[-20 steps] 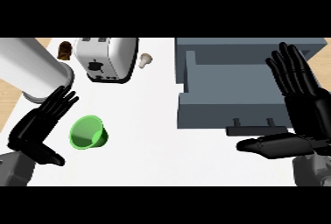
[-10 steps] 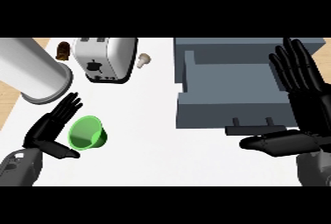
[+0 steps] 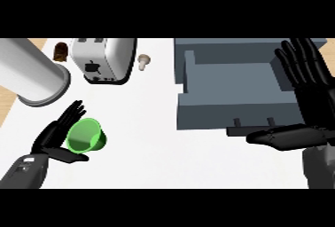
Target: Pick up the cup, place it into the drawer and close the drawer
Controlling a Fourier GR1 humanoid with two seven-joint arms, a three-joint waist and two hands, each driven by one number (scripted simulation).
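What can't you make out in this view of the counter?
Head view: the cup covers the palm of the left robot hand, so contact is unclear.
The right robot hand hides the right wall of the drawer.
The brown item by the toaster is too small to identify.
The grey cylinder is cut off by the left edge.

The left hand (image 3: 53,138) sat low at the left on its grey forearm (image 3: 23,171), fingers (image 3: 68,116) straight and slanting up to the right, thumb stretched out beneath them. The right hand (image 3: 313,97) rested open at the right edge, fingers up, thumb pointing left.
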